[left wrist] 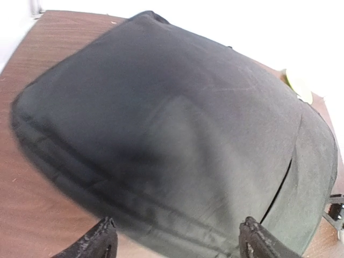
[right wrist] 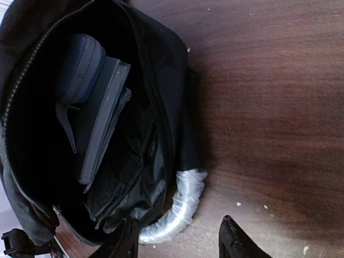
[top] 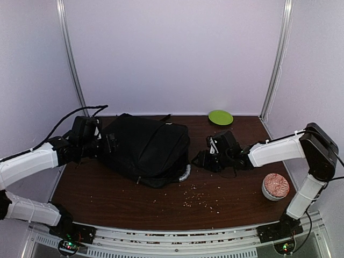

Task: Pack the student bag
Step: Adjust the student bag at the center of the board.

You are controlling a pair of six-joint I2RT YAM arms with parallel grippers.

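Robot lab booth: white wall panels, aluminium posts.

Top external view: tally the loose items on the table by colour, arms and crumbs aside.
Black: 1, the student bag
Green: 1, a small plate
Red-and-white: 1, a patterned bowl
Total: 3

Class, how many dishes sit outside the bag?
2: a flat round green plate at the far edge; a white, red-patterned bowl at the right. The black fabric bag could hide more.
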